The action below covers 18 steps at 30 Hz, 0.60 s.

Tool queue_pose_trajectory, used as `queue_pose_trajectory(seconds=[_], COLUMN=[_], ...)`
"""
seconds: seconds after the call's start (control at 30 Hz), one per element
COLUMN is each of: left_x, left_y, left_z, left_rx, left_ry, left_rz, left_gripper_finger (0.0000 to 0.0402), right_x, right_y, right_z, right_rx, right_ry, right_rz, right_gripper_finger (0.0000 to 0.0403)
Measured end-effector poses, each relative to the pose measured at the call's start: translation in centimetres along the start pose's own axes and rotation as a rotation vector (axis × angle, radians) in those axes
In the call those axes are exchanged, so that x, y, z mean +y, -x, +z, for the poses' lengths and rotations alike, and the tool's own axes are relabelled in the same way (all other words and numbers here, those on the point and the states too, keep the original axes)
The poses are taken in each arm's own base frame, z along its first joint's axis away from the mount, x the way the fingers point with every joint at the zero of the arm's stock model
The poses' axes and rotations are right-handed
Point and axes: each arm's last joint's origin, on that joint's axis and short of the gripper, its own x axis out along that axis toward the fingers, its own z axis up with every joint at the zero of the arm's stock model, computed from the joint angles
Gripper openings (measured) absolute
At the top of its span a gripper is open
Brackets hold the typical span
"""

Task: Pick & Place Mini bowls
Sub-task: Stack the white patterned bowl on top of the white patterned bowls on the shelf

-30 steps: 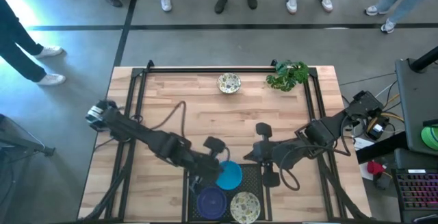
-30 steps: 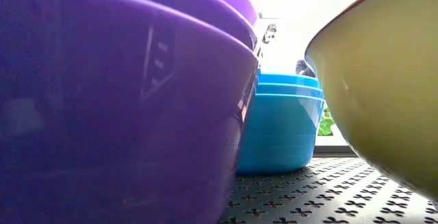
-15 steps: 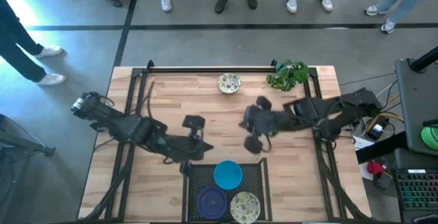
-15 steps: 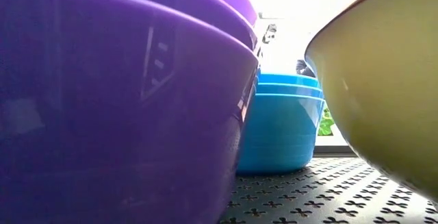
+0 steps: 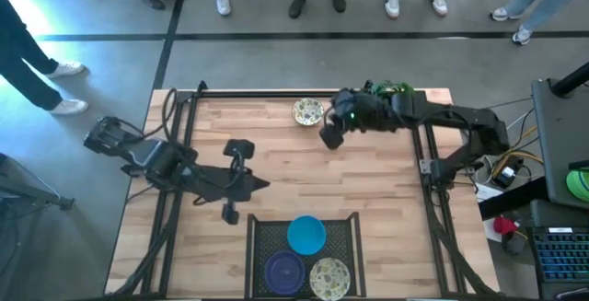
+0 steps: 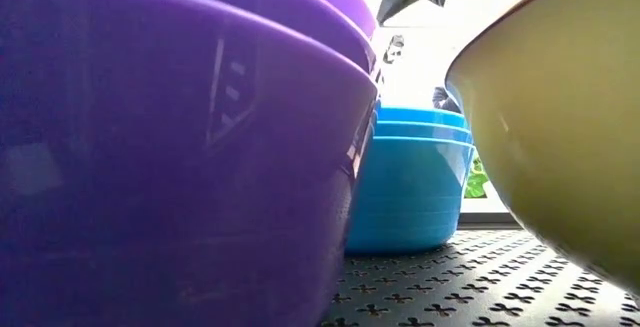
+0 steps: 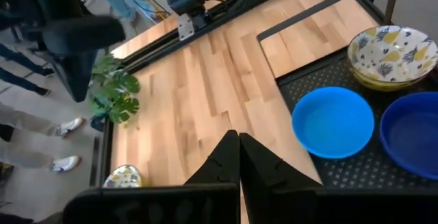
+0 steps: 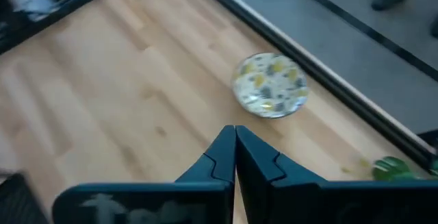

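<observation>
We see the right pincer (image 5: 329, 138) closed and holding nothing, poised over the wooden desk (image 5: 304, 167) with its fingers pressed together. Just beyond its tip, by the desk's far edge, sits a small round cream bowl with a speckled green pattern (image 5: 308, 111), apart from the pincer; in the right wrist view the same bowl (image 8: 270, 85) lies straight ahead of the closed fingertips. A leafy green plant (image 5: 390, 90) stands to the far side of that arm. The left pincer (image 5: 229, 212) is also shut and empty, hovering just beside the black wire-mesh rectangular tray (image 5: 263, 237). In that tray, near the left pincer, rest a bright blue bowl (image 5: 306, 235), a deep purple bowl (image 5: 284, 271) and another speckled cream bowl (image 5: 329, 277).
</observation>
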Motion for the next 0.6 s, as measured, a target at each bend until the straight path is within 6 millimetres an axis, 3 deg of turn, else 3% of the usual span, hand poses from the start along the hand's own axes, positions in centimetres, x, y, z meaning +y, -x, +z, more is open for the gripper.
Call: queue_pose_trajectory(seconds=[0.27,0.6], left_x=[1.0,1.4], left_y=[1.8,2.6], left_z=[-0.8,-1.2], left_rx=[0.017,0.029], left_ry=[-0.015,-0.017], left_rz=[0.041,0.067], left_gripper_finger=[0.0,0.0], right_x=[-2.6,-4.8], right_y=[-2.8,-6.7], right_z=[1.4,2.1], right_rx=[0.018,0.072], right_ry=[-0.072,-0.18], right_rz=[-0.093,-0.184], right_gripper_finger=[0.0017,0.0108])
